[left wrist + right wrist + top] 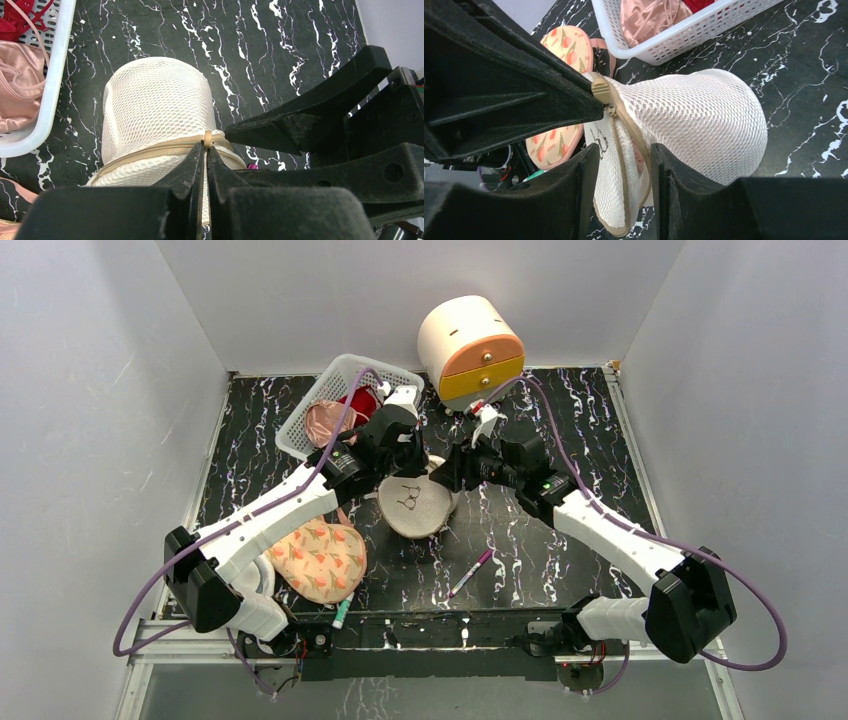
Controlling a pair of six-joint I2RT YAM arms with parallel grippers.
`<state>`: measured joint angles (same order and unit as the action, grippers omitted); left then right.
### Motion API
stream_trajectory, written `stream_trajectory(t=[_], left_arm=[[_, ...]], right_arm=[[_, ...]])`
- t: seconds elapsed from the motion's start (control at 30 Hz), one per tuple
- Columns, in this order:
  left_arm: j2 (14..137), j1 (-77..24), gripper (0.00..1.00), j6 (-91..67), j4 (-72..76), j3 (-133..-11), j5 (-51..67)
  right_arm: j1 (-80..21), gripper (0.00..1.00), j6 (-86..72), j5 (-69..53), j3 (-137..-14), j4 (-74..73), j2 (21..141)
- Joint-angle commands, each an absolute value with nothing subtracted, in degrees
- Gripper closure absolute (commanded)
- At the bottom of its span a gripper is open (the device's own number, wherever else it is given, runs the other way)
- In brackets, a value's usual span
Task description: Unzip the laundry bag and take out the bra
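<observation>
The beige-white mesh laundry bag point(415, 502) hangs in the air above mid-table, its flat face with the bra outline turned toward the arms. My left gripper point(206, 147) is shut on the zip pull point(207, 136) at the rim of the laundry bag point(155, 102). My right gripper point(624, 150) is part open around the bag's rim point(619, 190), with the zip point(624, 135) running between its fingers. The zip gapes a little there and something pinkish shows inside. The bra is otherwise hidden. In the top view the left gripper point(410, 455) and the right gripper point(450, 477) meet at the bag's far edge.
A white lattice basket point(308, 403) with pink and red garments stands behind the bag on the left. A peach floral padded piece point(318, 558) lies near the left arm. A cream and orange drawer box point(470, 345) stands at the back. A magenta pen point(470, 572) lies in front.
</observation>
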<state>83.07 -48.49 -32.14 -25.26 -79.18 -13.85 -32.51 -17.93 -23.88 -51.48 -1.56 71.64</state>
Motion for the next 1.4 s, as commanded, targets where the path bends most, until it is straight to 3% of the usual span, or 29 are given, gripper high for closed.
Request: stream_trajectory(t=[0.0, 0.07, 0.4, 1.03, 1.37], left_arm=[[82.4, -48.3, 1.0, -31.7, -23.9, -81.7, -12.8], [82.3, -48.3, 1.0, -31.8, -24.0, -81.7, -12.7], [80.7, -48.3, 1.0, -32.1, -24.2, -80.8, -15.6], [78.7, -48.2, 1.0, -34.5, -25.4, -79.3, -23.0], [76.2, -48.2, 1.0, -35.4, -27.0, -77.2, -23.1]], right_arm=[[-32.4, 0.59, -19.0, -20.7, -52.3, 3.4, 71.6], [-32.4, 0.61, -19.9, -20.5, -52.0, 4.3, 71.9], [-32.3, 0.99, -23.6, -14.9, -49.4, 4.9, 70.0], [-32.3, 1.0, -30.1, 8.9, -41.9, -2.1, 59.6], [-32.3, 1.0, -29.6, 14.3, -42.2, -3.9, 57.6]])
